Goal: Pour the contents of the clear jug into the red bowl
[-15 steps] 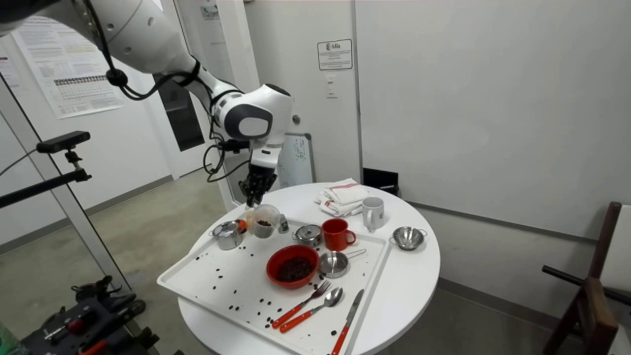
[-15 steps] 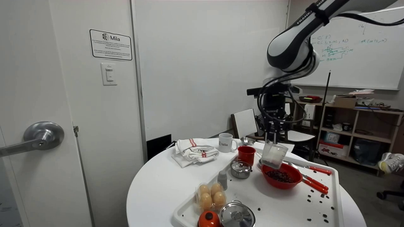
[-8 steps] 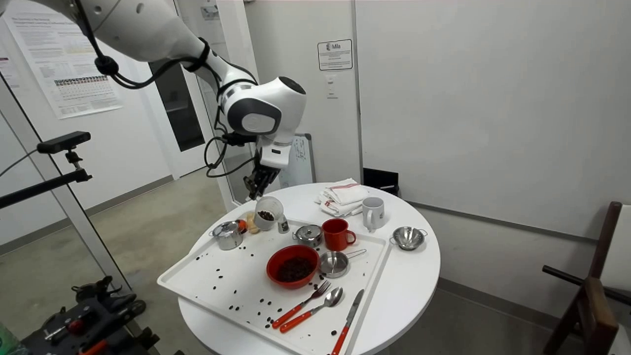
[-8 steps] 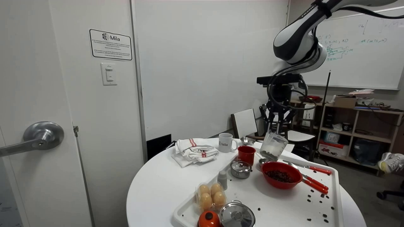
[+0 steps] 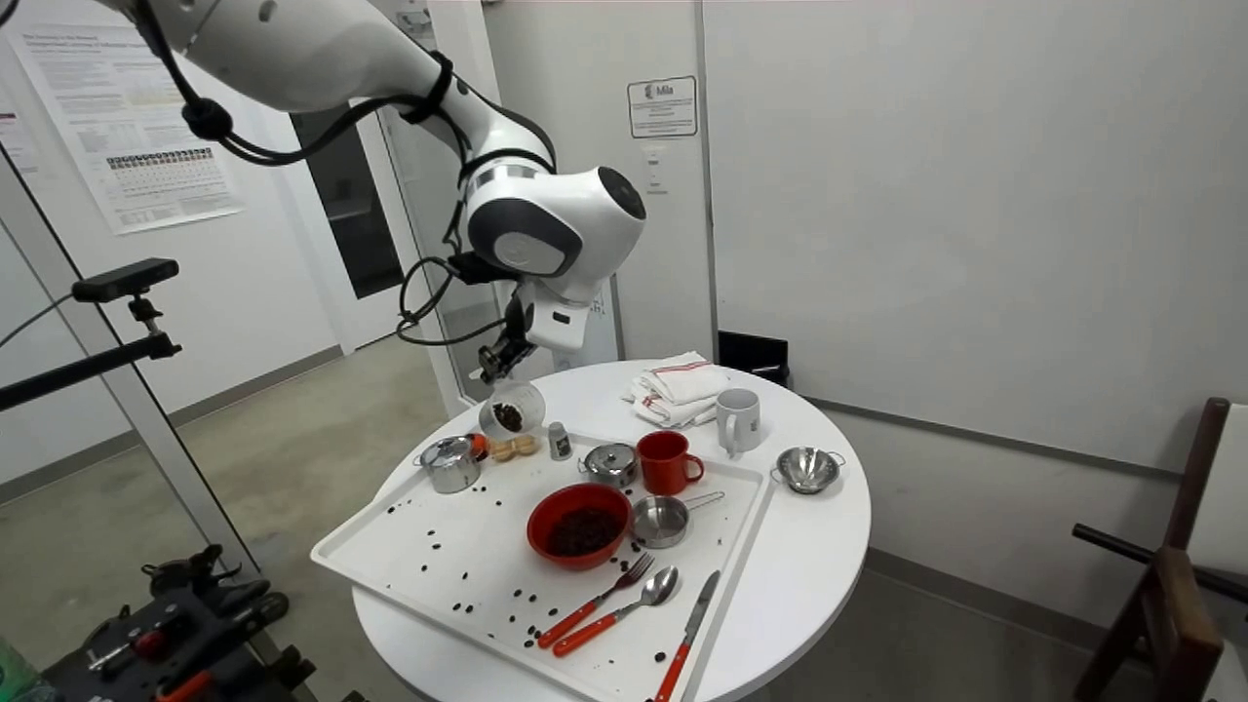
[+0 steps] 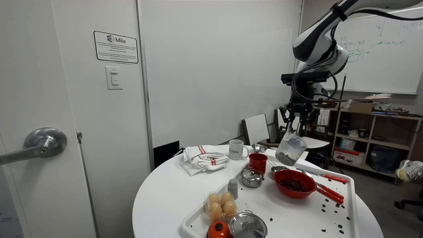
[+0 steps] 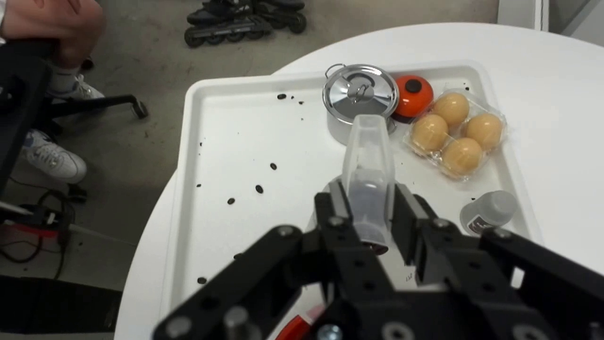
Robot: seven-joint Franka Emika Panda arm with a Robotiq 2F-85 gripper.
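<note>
Red bowl (image 6: 296, 195) sits on tray (image 6: 294, 215); clear jug (image 6: 291, 149) hangs tilted, apart from it, gripper (image 7: 370, 203) pinching handle (image 7: 369, 151). If narrow grip twists, beans (image 5: 507, 417) inside could miss the bowl.

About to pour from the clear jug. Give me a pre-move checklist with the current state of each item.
1. Tool gripping clear jug by its handle: ok, jaws on both sides.
2. Dark beans inside the jug: ok, some show; exact number, cannot tell.
3. Red bowl upright on tray: ok, red wall shows above the beans in it.
4. Jug centred over the bowl: not ok, it looks off to one side in an exterior view.
5. Jug level for the carry: not ok, tilted in both exterior views.
6. Tray free of spills: not ok, stray beans lie scattered.
</note>
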